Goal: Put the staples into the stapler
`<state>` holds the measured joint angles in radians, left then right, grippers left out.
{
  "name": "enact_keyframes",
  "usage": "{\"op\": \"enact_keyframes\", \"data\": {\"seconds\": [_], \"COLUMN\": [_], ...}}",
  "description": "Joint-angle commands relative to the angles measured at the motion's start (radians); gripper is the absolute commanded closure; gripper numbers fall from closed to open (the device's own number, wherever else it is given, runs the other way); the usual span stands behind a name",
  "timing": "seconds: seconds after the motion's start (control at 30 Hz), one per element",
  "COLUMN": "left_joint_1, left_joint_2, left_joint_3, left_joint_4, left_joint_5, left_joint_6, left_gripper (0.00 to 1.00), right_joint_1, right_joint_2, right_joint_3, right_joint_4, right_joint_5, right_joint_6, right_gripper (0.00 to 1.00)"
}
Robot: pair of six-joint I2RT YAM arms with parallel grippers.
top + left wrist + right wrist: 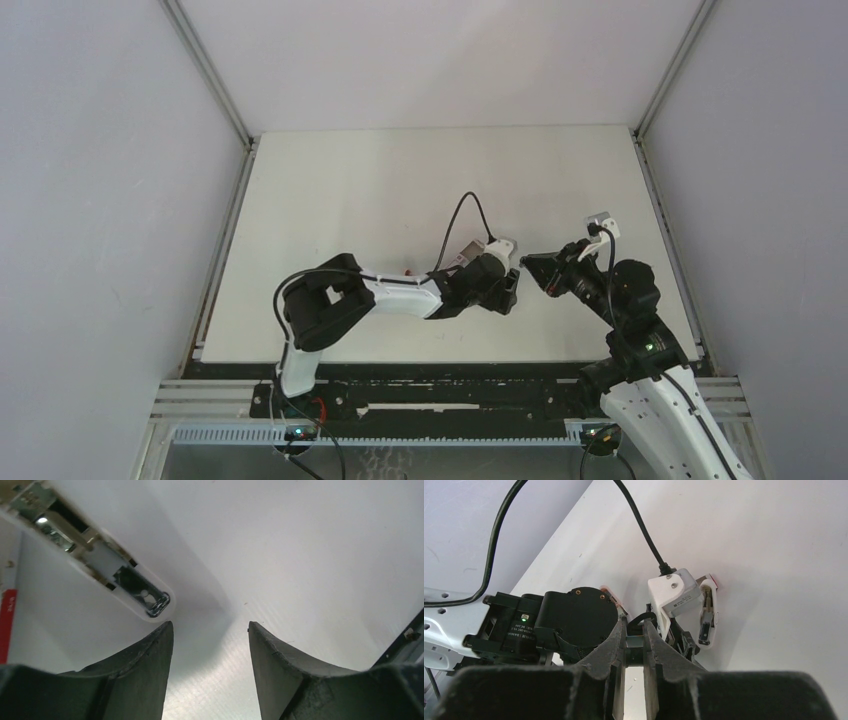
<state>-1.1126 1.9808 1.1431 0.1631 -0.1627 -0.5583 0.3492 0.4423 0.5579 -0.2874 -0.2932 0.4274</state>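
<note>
White plastic with a bare metal channel down its middle: that is the stapler, lying opened up on the pale table and running off the upper left corner of the left wrist view; its rounded end stops just short of the left gripper; that gripper's two dark fingers stand well apart with nothing but table between them, so it is open and empty; a box shows only as a pink-red strip at the far left edge of the same view, near the stapler and cut off by the frame, lying flat on the table with neither arm on it as far as I can see; from above, the two arms meet nose to nose near the middle of the table, the right gripper pointing at the left one from close by; its fingers stand nearly together, only a narrow slit between them; the staples, a small dark strip, sit pinched in that slit; a black cable loops up from the left wrist's white camera housing
</note>
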Motion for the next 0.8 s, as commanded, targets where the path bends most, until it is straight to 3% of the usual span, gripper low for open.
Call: {"op": "enact_keyframes", "data": {"seconds": [0.0,0.2,0.47,0.6,0.77], "left_joint_1": [-0.007,-0.008,0.025,0.109,0.313], "left_joint_2": [0.031,-0.033,-0.404,-0.556,-0.733], "left_joint_3": [0.041,-0.006,-0.227,-0.259,-0.344], "left_joint_4": [0.03,0.085,0.129,0.001,-0.096], "left_joint_5": [0.103,0.081,-0.016,-0.011,0.114], "left_joint_6": [0.043,0.073,0.179,0.182,0.115], "left_gripper": [0.38,0.37,0.29,0.27,0.27], "right_joint_1": [0.005,0.003,0.005,0.007,0.043], "right_joint_2": [-0.004,-0.011,-0.004,0.026,0.122], "right_joint_3": [0.001,0.017,0.037,0.037,0.031], "right_joint_4": [0.033,0.002,-0.066,-0.1,-0.131], "right_joint_5": [0.012,0.042,0.105,0.123,0.226], "right_joint_6": [0.021,0.004,-0.008,-0.019,-0.029], "right_gripper": [0.9,0.9,0.91,0.91,0.91]}}
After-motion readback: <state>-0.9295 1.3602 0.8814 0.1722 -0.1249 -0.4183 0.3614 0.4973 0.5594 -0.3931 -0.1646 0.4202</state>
